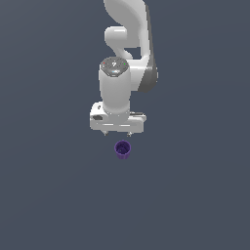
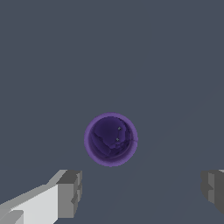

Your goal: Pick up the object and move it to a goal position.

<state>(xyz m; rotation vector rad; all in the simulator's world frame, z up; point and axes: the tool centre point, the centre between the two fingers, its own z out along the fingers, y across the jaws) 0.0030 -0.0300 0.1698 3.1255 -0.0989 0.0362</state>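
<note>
While hovering just behind the purple cup (image 1: 122, 149), gripper (image 1: 117, 133) spread wide, holding nothing; best centred over the rim, then lowered straight before closing

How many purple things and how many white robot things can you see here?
Purple cup: 1
White robot arm with its gripper: 1
Total: 2
</note>
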